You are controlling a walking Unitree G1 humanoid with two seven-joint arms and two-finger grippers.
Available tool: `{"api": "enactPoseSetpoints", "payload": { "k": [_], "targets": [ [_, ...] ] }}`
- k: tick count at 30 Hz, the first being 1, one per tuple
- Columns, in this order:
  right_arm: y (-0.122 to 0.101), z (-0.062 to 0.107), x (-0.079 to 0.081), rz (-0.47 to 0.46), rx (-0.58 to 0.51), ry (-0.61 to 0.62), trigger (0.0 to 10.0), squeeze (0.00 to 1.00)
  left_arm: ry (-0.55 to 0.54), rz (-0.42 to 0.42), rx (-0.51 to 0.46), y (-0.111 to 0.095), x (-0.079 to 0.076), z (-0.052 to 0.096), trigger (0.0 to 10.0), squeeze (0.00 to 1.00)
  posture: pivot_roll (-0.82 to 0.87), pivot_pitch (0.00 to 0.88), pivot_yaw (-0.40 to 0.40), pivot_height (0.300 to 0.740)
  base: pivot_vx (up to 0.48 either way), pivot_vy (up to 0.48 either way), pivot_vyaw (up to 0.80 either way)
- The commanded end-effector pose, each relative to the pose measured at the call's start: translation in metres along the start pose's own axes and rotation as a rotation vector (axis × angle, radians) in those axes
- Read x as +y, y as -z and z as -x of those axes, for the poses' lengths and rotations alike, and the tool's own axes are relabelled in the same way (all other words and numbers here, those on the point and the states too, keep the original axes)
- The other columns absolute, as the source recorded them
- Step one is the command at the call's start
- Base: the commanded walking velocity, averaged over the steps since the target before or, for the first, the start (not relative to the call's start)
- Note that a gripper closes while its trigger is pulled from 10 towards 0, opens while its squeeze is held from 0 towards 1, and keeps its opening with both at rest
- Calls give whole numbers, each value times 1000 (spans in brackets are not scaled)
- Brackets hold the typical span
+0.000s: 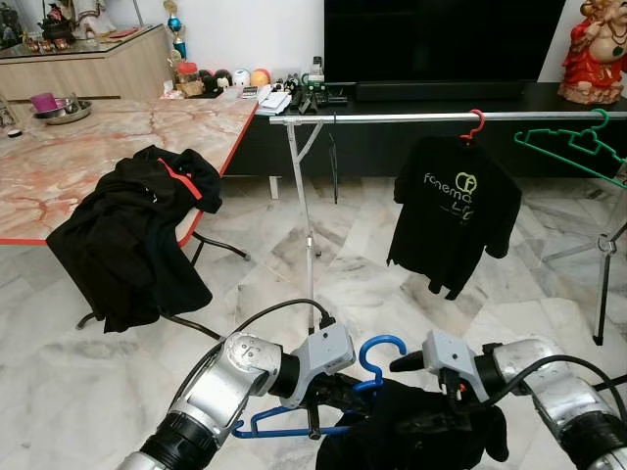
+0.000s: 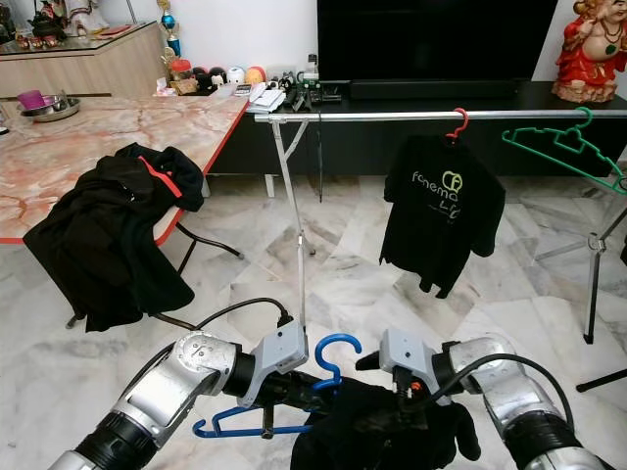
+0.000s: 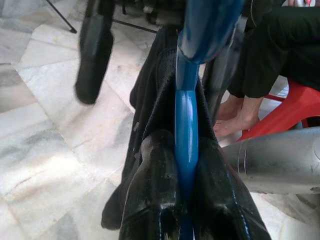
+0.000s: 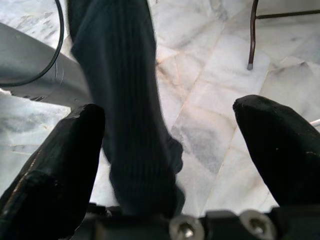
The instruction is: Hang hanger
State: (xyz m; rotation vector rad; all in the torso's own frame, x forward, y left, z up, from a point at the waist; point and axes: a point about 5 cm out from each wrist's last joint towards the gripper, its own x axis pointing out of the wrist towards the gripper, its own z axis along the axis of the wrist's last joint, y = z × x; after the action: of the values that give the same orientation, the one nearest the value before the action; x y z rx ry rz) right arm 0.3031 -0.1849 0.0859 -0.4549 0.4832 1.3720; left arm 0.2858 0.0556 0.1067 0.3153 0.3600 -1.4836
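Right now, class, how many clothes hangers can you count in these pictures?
3. A blue hanger is held low between the robot's arms, with a dark garment. A red hanger carries the black T-shirt on the rail. A green hanger hangs bare at the rail's right end. Others may be hidden.

Colours across the marble room

The hanger [image 1: 364, 377] was bright blue, carrying a black garment [image 1: 411, 431]. The rail [image 1: 441, 117] was silver; on it hung a red hanger [image 1: 474, 125] bearing a black shirt [image 1: 453, 211] with pale green lettering, and a green hanger [image 1: 573, 145]. The floor [image 1: 294, 264] was white marble with grey veins, the table [image 1: 108, 147] pink-veined with a red edge. A black jacket [image 1: 132, 230] showed a red stripe.
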Motion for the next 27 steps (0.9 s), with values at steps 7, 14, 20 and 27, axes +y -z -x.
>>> {"api": "enactPoseSetpoints", "payload": {
  "k": [7,14,20,27],
  "targets": [
    [-4,-4,-3,21,-13,8,0,0,6,-45,-29,-13,0,0,10000,0,30,16,6,740,0,0,0],
    [3,-6,2,17,29,-43,0,0,6,-47,-29,-13,0,-1,10000,0,29,15,4,740,0,0,0],
    [8,-7,5,15,52,-59,0,0,6,-49,-30,-14,-1,-2,10000,0,27,13,4,740,0,0,0],
    [9,-10,6,15,53,-64,0,0,6,-50,-30,-13,-1,-2,10000,0,27,8,4,740,0,0,0]
  ]
}}
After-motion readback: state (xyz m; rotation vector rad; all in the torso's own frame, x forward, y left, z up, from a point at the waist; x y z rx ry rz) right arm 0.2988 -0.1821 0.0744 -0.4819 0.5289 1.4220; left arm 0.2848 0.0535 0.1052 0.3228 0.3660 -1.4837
